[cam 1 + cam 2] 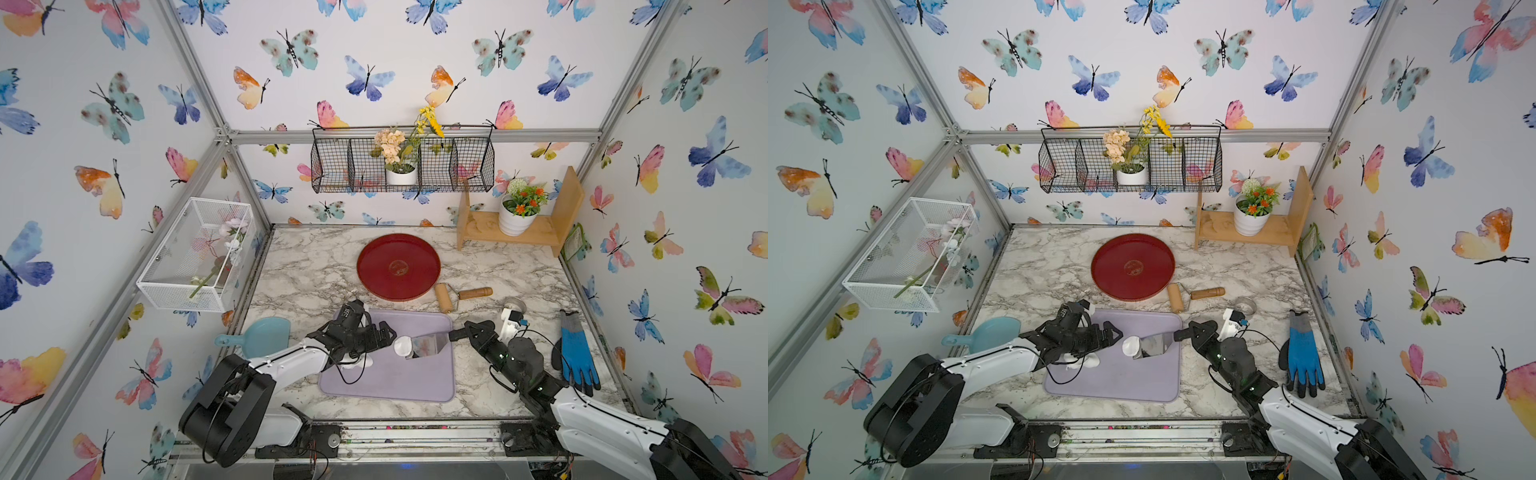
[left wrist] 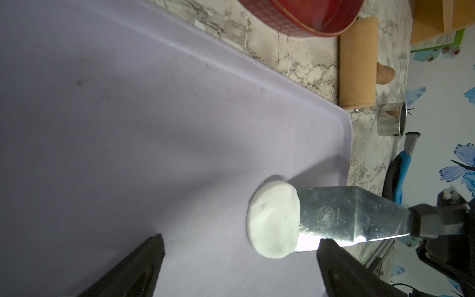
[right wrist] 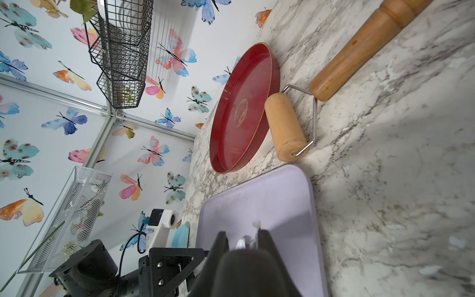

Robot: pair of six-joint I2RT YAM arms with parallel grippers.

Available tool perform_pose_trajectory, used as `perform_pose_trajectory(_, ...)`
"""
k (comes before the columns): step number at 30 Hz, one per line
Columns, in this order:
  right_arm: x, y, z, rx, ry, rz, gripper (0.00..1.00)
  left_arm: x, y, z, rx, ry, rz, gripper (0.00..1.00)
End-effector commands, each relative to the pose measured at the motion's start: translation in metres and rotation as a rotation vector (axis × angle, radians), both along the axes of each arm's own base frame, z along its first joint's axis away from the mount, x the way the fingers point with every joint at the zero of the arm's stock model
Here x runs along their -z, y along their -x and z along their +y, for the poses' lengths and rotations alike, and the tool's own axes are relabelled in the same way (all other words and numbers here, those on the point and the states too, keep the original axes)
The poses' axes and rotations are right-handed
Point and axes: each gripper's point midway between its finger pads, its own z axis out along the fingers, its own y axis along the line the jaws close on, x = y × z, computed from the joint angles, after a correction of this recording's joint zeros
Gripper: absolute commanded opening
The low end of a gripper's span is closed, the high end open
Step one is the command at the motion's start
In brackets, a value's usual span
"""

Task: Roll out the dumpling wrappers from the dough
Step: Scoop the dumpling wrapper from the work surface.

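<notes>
- In both top views my right gripper (image 1: 455, 333) is clamped on the black handle of a metal scraper (image 1: 430, 344), with the blade pointing left over the lilac mat (image 1: 395, 382).
- A dumpling wrapper (image 1: 402, 345), a small white round disc, sits at the blade's left edge, over the middle of the mat.
- The left wrist view gives me the contact. The wrapper (image 2: 273, 219) overlaps the blade's front edge and touches the scraper (image 2: 347, 213). Its other side rests on the mat.
- My left gripper (image 2: 240, 237) has its jaws wide apart and holds nothing. One finger is just beside the blade, and the wrapper lies just ahead of the gap.
- The right wrist view adds little on the grip. The right gripper (image 3: 243, 243) shows its fingers close together with only a sliver of metal between them, and they block the blade.
- Only a top view shows the dough (image 1: 1091, 361), a white irregular lump on the mat's left part, half hidden under my left arm.
- The right wrist view best shows the wooden roller (image 3: 285, 126) lying just beside the red tray (image 3: 231, 133), beyond the mat's far edge.
- A metal ring cutter (image 2: 390, 120) stands to the right of the roller.
- A blue glove (image 1: 575, 353) lies at the far right.
- A pale blue scoop (image 1: 262, 336) lies to the left of the mat.
</notes>
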Motion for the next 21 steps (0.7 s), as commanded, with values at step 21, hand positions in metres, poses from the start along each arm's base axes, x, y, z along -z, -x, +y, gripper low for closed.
perform_pose_trajectory(21, -0.022, -0.013, 0.021, -0.033, -0.102, -0.057, 0.02, -0.035, 0.015, -0.036, 0.132, 0.064, -0.049, 0.99)
